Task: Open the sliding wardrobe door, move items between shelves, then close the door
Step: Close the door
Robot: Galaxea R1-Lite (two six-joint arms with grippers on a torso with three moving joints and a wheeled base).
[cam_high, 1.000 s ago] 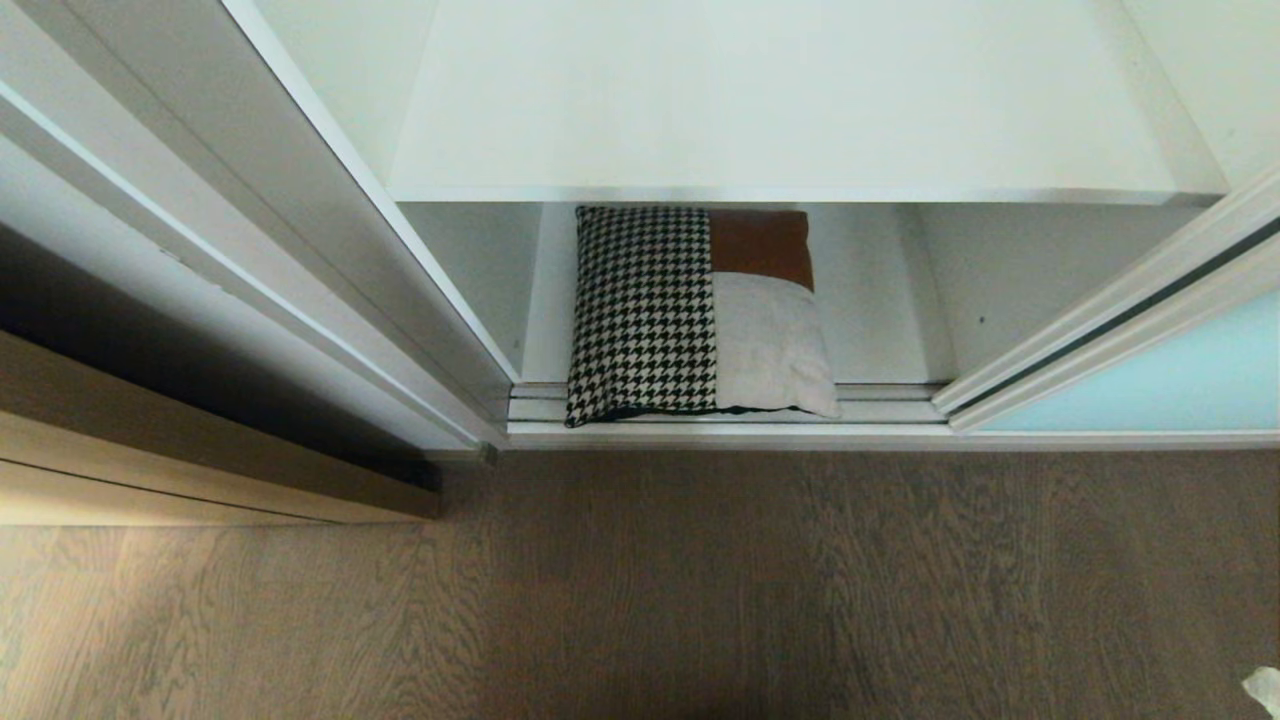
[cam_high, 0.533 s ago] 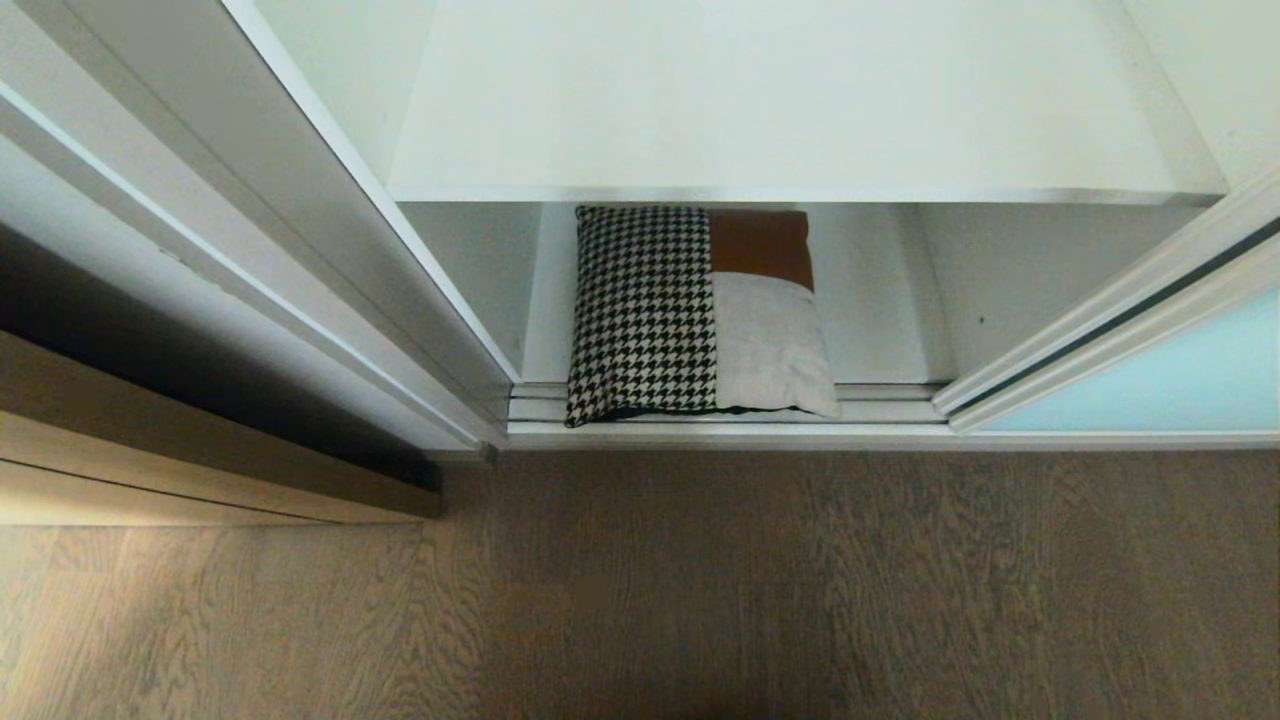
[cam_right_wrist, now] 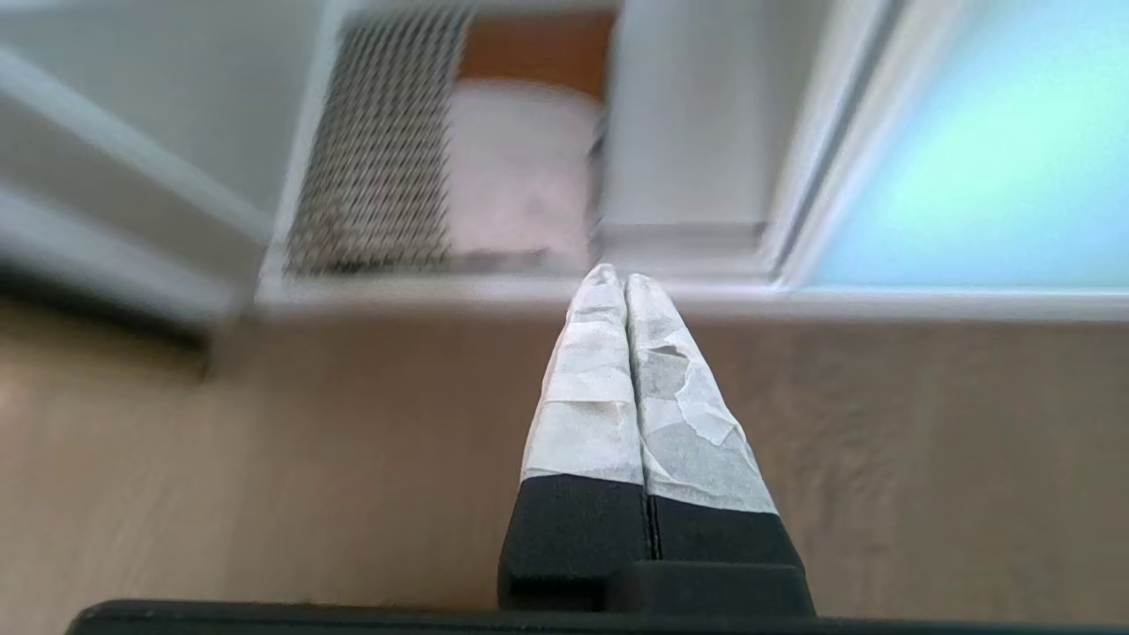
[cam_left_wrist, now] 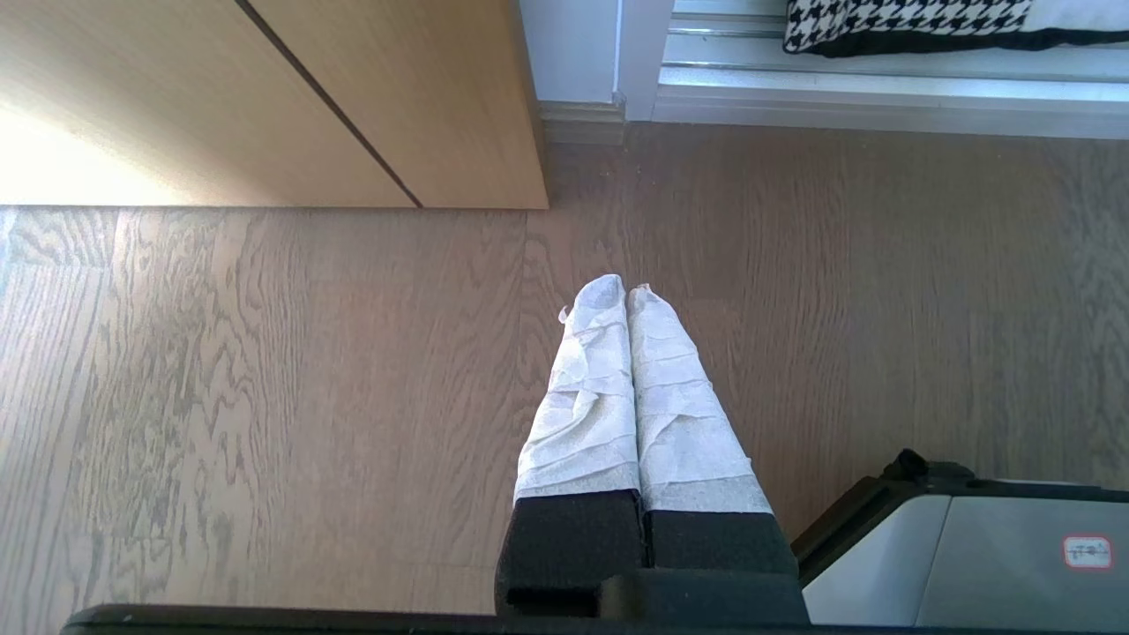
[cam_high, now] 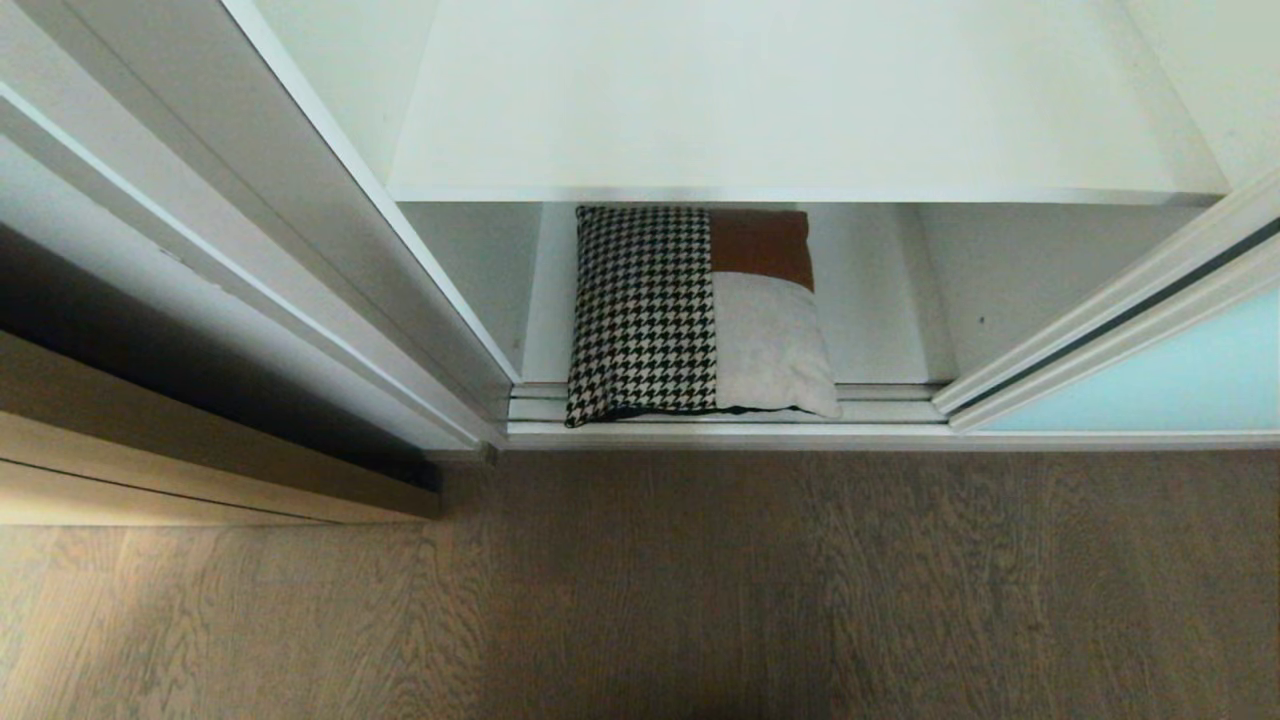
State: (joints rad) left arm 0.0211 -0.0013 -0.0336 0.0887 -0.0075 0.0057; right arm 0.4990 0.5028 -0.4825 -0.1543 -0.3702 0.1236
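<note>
Meanwhile, right gripper (cam_right_wrist: 624,280), fingers pressed together, points toward the cushion (cam_right_wrist: 441,168).

We look down on a grey-brown wood-grain floor (cam_high: 700,590) running up to a silver sill track (cam_high: 880,436). At left stands a tan wooden cabinet (cam_left_wrist: 291,97) with one dark seam across its face; a patch of bright light falls on its lower corner and the boards beside it. A white frame post (cam_high: 300,220) rises alongside.
</note>
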